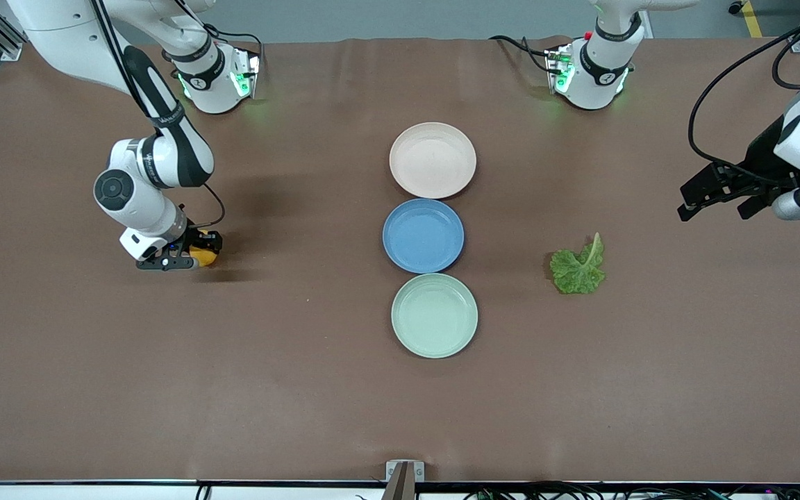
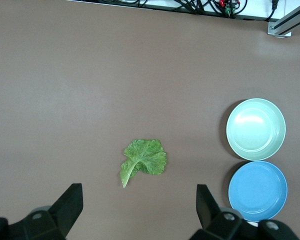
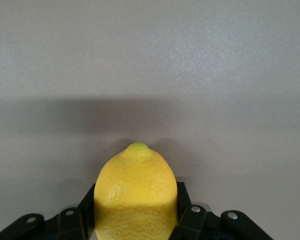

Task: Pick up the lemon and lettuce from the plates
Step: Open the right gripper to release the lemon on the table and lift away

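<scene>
Near right arm's table end: right claw (image 1: 188, 260) grips lemon (image 1: 203, 257) | lettuce (image 1: 578, 268) on table

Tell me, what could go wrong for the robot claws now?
1. The right claw is shut on the small yellow lemon just above the brown table; round and smooth, it might roll once let go.
2. The open left claw hangs high up, well away from the crinkly green lettuce leaf, which lies flat on the table; a flat leaf could slip a pinch.
</scene>
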